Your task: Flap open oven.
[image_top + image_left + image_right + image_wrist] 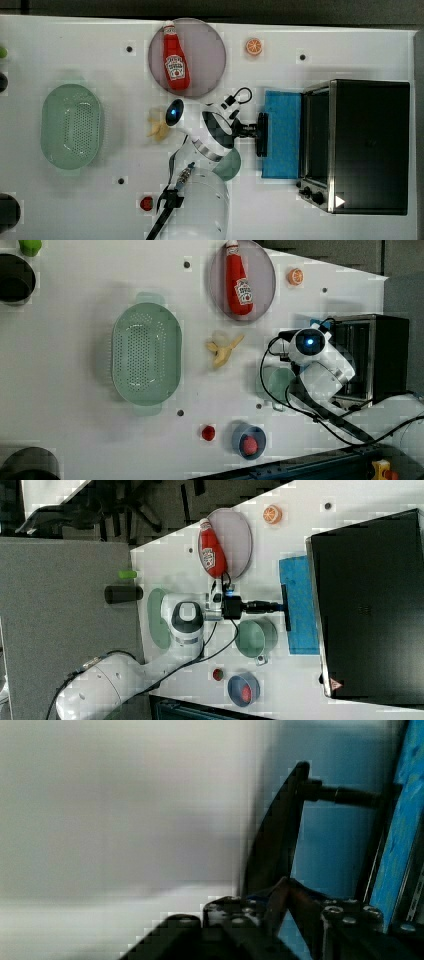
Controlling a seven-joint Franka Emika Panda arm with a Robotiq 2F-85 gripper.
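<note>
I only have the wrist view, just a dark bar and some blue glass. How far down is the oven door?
Observer: In the top view the door lies folded out flat in front of the oven, glass facing up.
Operator: Is the gripper on the handle?
Observer: Yes. The right view shows the gripper closed on the middle of the handle.
Operator: Anything close by?
Observer: A green cup stands near the handle edge of the door, beside the gripper.
</note>
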